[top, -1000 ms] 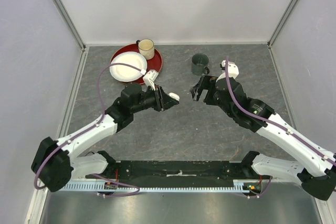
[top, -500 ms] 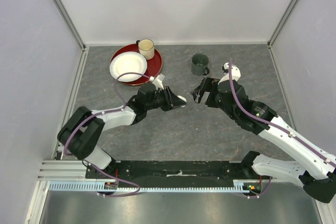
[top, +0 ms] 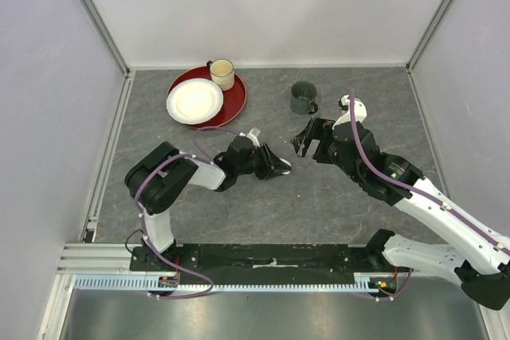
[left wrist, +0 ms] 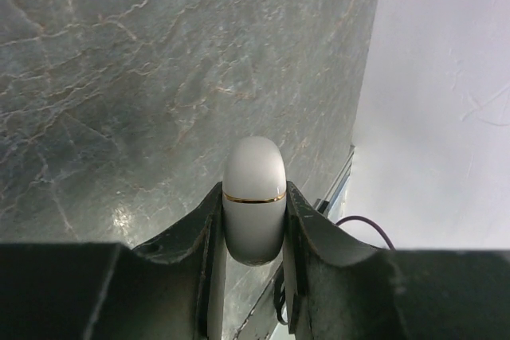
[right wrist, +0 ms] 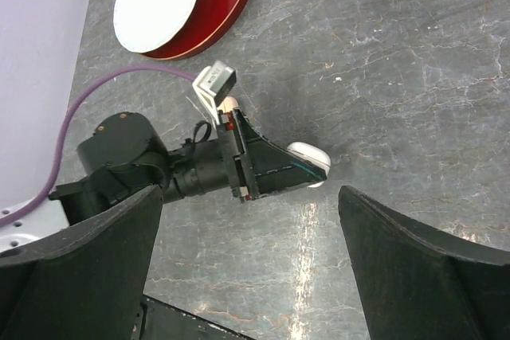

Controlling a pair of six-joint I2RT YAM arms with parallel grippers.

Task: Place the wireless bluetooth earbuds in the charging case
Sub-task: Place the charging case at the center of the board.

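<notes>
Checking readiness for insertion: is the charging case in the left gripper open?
No: the charging case, clamped in the left gripper, shows its lid shut along the gold seam.

Left arm [top: 163,185] is folded up tight, elbow jutting out to its left, forearm running low across toward the middle. Left gripper [top: 280,170] points at the other arm with both fingers [left wrist: 307,236] pinched on the closed white charging case [left wrist: 253,173] (gold seam showing). Right arm [top: 414,193] stretches in diagonally from its base, right gripper [top: 307,137] facing left, jaws spread wide and holding nothing.
</notes>
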